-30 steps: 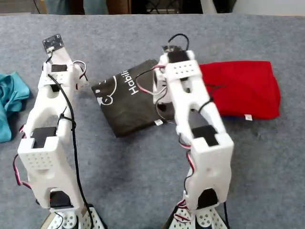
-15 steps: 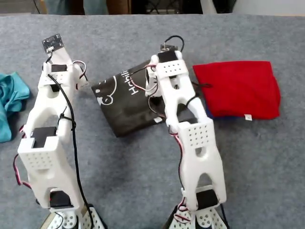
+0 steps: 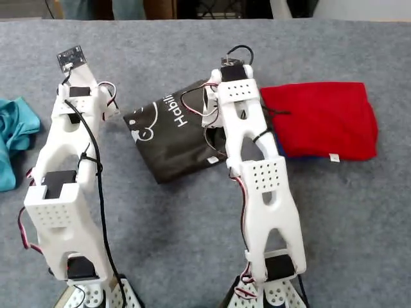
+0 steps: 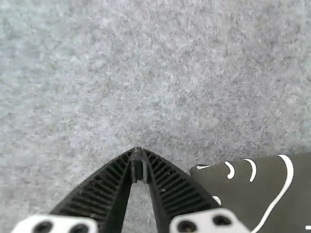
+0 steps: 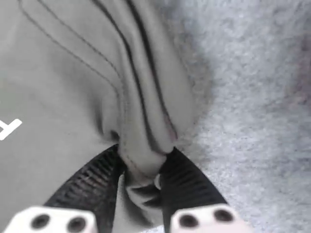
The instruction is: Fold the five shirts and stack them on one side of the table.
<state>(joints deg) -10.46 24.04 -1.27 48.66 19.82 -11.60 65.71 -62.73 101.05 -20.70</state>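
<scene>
Right tool (image 5: 143, 154) pinching black shirt (image 3: 164, 138), red shirt (image 3: 321, 119) beside; teal shirt (image 3: 13, 138) apart

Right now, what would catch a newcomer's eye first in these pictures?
The folded black shirt with white print lies mid-table, and the right claw is shut on a bunched fold of its edge. Beside it lies a folded bright red shirt. A crumpled teal shirt sits at the far left edge, and the left claw hangs shut over the grey felt table.
</scene>
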